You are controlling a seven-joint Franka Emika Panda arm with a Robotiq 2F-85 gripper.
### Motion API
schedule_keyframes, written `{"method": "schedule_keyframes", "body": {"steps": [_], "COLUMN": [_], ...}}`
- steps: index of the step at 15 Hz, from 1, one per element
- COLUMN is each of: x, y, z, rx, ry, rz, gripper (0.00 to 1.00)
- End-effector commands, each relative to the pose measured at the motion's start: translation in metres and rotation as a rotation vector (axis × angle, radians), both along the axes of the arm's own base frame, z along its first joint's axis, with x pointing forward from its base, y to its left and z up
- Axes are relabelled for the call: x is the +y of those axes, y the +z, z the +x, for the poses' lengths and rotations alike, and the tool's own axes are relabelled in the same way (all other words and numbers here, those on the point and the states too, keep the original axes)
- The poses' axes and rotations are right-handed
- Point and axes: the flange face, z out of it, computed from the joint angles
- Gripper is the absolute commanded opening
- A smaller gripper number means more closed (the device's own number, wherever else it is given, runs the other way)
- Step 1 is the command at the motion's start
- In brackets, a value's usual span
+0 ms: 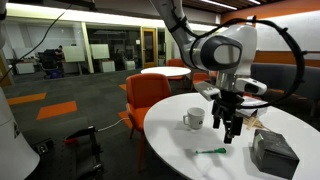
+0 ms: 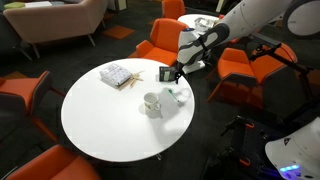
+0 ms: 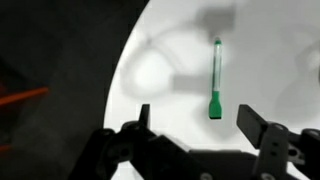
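On the round white table [image 1: 170, 140], a green marker [image 1: 210, 151] lies flat, near the edge closest to the camera in an exterior view. Gripper [image 1: 232, 128] hangs over the tabletop just behind it, pointing down, no contact with the marker. Fingers [image 3: 143, 118] are spread wide with nothing between them.

Wrist view: marker [image 3: 215, 75] runs lengthwise away from the gripper [image 3: 198, 122], thick end nearest and thin end far. It sits ahead of the gap, offset toward the finger on the picture's right, not centred. Bare table shows between fingertips and marker, so they are apart.

White mug [image 1: 193, 118] stands upright on one side of the gripper, close by. Grey box [image 1: 272, 150] sits on the opposite side, near the table edge.

In an exterior view from across the room, the gripper [image 2: 171, 77] is over the far part of the table [image 2: 110, 125]. Mug [image 2: 152, 104] is near it, box [image 2: 118, 74] right beside it. Marker is small but visible there. Orange chair [image 1: 148, 92] stands at the table's rim.
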Motion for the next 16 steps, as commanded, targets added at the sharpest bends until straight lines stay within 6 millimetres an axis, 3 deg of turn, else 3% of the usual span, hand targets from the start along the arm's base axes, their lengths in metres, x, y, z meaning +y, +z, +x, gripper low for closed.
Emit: {"method": "schedule_keyframes", "body": {"steps": [1,4,8,16], "x": [0.004,0.013,0.018,0.025], "y": [-0.021,-0.044,-0.069,-0.095], "z": [0.02,0.031,0.04,0.055], "rx": [-0.008,0.003,0.019,0.031], "ry": [0.03,0.042,0.047,0.076], "rz": [0.013,0.021,0.03,0.037], "gripper": [0.75,0.58,0.63,0.51]}}
